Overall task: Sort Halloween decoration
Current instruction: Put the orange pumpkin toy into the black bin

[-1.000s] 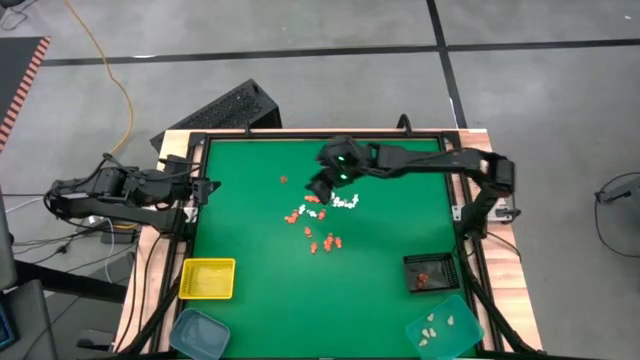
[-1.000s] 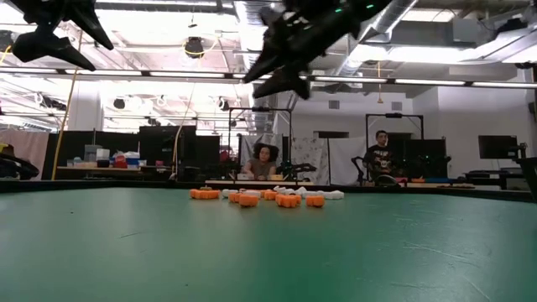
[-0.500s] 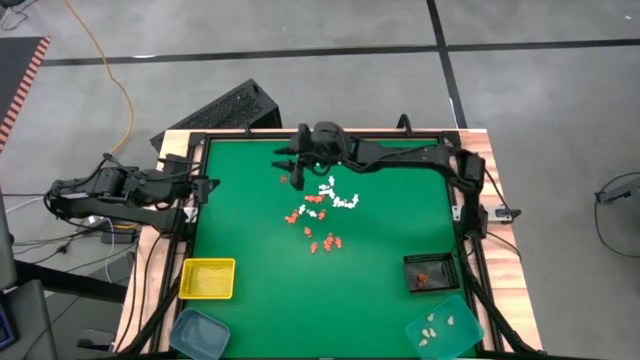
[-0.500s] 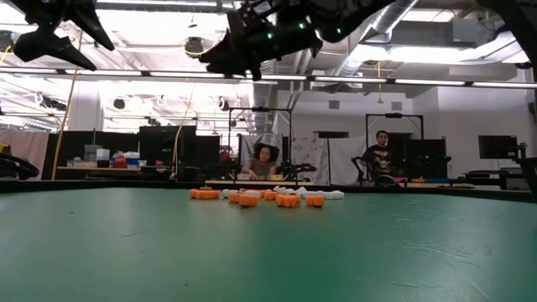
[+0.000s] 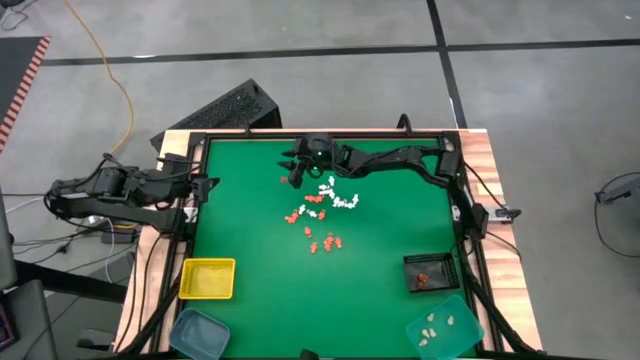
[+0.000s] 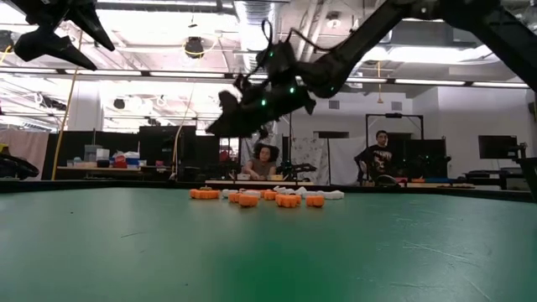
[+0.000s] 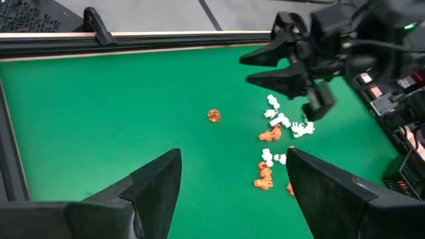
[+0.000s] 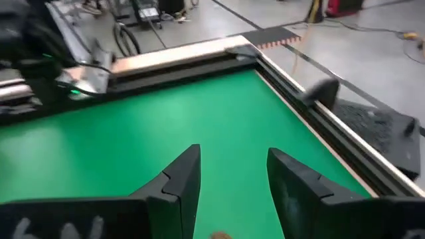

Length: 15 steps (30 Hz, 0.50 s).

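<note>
My right gripper (image 5: 292, 170) hangs open over the lone orange trinket (image 5: 284, 180); my left gripper (image 5: 200, 188) waits open at the table's (image 5: 250, 230) left edge

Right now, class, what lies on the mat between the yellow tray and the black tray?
In the high view, only bare green mat lies between the yellow tray and the black tray; the scattered trinkets lie farther up.

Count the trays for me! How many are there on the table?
4: a yellow tray and a teal tray at the near left corner, a black tray and another teal tray at the near right corner. None looks hidden.
</note>
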### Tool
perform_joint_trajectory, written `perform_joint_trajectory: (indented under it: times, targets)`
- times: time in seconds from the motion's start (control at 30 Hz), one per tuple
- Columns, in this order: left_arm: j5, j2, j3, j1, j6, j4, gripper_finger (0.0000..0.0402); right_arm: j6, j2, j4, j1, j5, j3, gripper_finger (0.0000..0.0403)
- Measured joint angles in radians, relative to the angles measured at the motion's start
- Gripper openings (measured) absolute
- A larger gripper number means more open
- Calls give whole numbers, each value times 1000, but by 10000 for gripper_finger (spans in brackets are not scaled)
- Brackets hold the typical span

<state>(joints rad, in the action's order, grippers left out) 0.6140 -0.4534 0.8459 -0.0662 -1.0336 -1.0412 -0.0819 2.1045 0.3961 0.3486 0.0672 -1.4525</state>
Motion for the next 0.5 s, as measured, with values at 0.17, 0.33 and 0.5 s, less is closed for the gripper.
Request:
perform_joint_trajectory:
  times: [0.17,0.33,0.5]
  targets:
    - [0,0,0,0,-2,0,261,1,44,-37,-22,-46,-1,169]
    - [1,0,0,0,-9,0,261,39,62,-57,-47,-75,-3,169]
    - [2,0,0,0,-11,0,261,34,65,-117,-46,-74,-2,191]
